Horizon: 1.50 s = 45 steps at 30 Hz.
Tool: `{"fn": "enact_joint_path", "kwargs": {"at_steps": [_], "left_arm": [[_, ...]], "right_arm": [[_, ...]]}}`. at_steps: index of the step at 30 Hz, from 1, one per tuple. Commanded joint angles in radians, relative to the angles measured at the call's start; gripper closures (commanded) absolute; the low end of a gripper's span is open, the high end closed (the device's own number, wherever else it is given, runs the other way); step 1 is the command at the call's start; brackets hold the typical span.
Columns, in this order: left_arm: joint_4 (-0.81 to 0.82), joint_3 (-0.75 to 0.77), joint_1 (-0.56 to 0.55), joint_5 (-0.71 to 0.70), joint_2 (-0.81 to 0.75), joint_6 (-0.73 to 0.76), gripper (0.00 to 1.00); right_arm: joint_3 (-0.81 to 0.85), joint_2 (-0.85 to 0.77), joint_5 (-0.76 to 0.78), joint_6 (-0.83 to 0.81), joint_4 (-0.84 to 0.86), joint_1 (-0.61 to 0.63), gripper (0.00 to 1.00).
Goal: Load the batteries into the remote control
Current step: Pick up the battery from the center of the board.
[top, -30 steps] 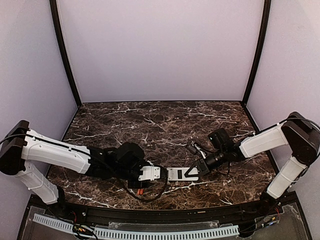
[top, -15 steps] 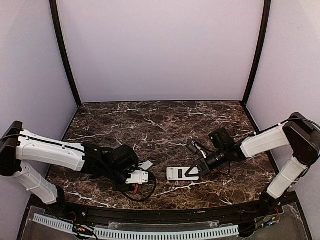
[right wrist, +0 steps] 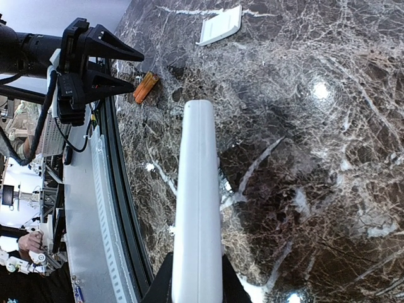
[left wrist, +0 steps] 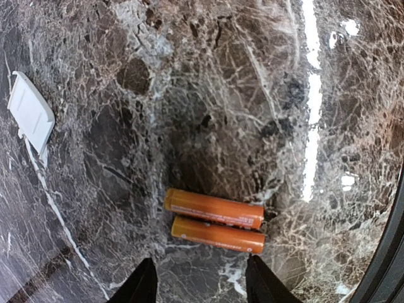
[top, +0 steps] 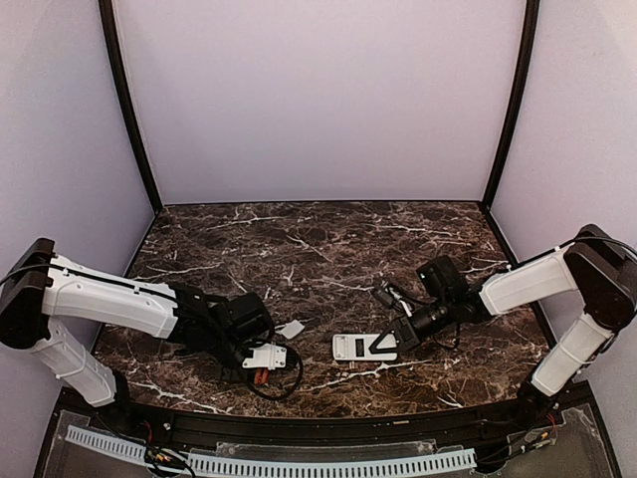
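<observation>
since a second ago the left gripper (top: 261,364) has drawn back from just beside the white rectangular plastic remote control (top: 350,347) toward the lower left of the top view. a stretch of the dark brown marble-patterned table (top: 328,249) now shows between them. the small white plastic cover plate (top: 291,328), then hidden under the left arm, now lies bare above and right of that gripper. the two orange-red cylindrical batteries (top: 259,377) show a little further left than before, again just below the gripper's white body. the right gripper (top: 390,343) and the remote have stayed put, right of centre.

in the left wrist view the left gripper (left wrist: 202,287) has its jaws spread with nothing between them. only its two black fingertips (left wrist: 142,285) show, at the bottom edge. the batteries (left wrist: 214,208) lie flat on the table in the lower middle of the frame, above the fingertips and apart from both. they are side by side, touching along their length, crosswise to the fingers and dipping slightly to the right. the cover plate (left wrist: 30,112) lies at the left edge, well apart from them.

in the right wrist view the right gripper (right wrist: 197,289) pinches the near end of the remote (right wrist: 197,189), which runs up the middle of the frame with a narrow white side toward the camera. the batteries (right wrist: 145,87) show in the upper left, just beside the lower tip of the left gripper (right wrist: 129,68). the cover plate (right wrist: 219,25) lies at the top.
</observation>
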Motion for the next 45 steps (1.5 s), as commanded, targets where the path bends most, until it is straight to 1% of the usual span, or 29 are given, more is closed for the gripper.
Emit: {"fn": "enact_joint_path", "kwargs": {"at_steps": [1, 6, 14, 18, 25, 28, 35, 38, 45], "left_arm": [[-0.006, 0.017, 0.004, 0.028, 0.015, 0.011, 0.52], [0.026, 0.03, 0.003, 0.042, 0.045, -0.002, 0.51], [0.086, 0.031, 0.003, 0.044, 0.048, -0.02, 0.51], [0.082, 0.032, 0.005, 0.054, 0.048, -0.01, 0.55], [0.093, 0.03, 0.013, 0.101, -0.004, 0.03, 0.6], [0.103, 0.034, 0.013, 0.113, -0.005, 0.055, 0.64], [0.097, 0.085, 0.013, 0.122, 0.053, 0.151, 0.66], [0.096, 0.115, 0.013, 0.122, 0.091, 0.19, 0.65], [0.07, 0.174, 0.012, 0.174, 0.17, 0.234, 0.62]], "right_arm": [[-0.009, -0.019, -0.009, 0.002, 0.023, -0.005, 1.0], [-0.007, -0.015, -0.01, 0.0, 0.021, -0.006, 1.0], [-0.009, -0.01, -0.016, -0.002, 0.021, -0.006, 1.0], [-0.008, -0.008, -0.018, -0.002, 0.021, -0.005, 1.0], [-0.001, 0.01, -0.028, 0.001, 0.032, -0.004, 1.0], [0.002, 0.013, -0.03, 0.0, 0.032, -0.004, 1.0], [0.004, 0.027, -0.035, -0.003, 0.034, -0.004, 1.0], [0.003, 0.026, -0.035, -0.003, 0.035, -0.003, 1.0], [-0.006, 0.017, -0.034, -0.006, 0.034, -0.004, 1.0]]}}
